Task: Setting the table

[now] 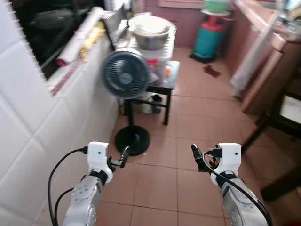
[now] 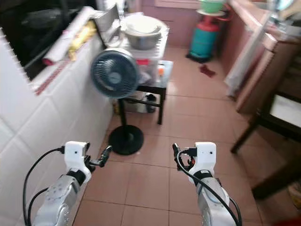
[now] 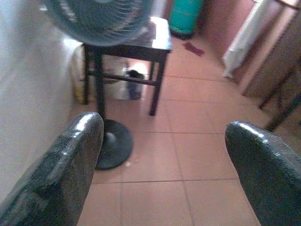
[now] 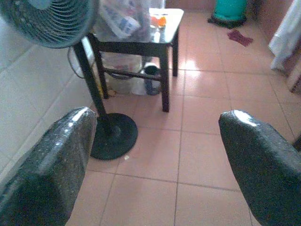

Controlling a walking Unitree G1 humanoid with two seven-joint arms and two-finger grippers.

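Both my arms are held out low over the terracotta tiled floor. My left gripper is open and holds nothing, its fingers spread wide in the left wrist view. My right gripper is open and empty too, with its fingers far apart in the right wrist view. Ahead, a stack of metal bowls sits above a small dark side table. A dark wooden piece of furniture with a pale top stands at the right edge.
A standing fan with a round black base is just ahead on the left, by the white tiled wall. A teal gas cylinder and a red cloth are farther back. Brown cabinets line the right side.
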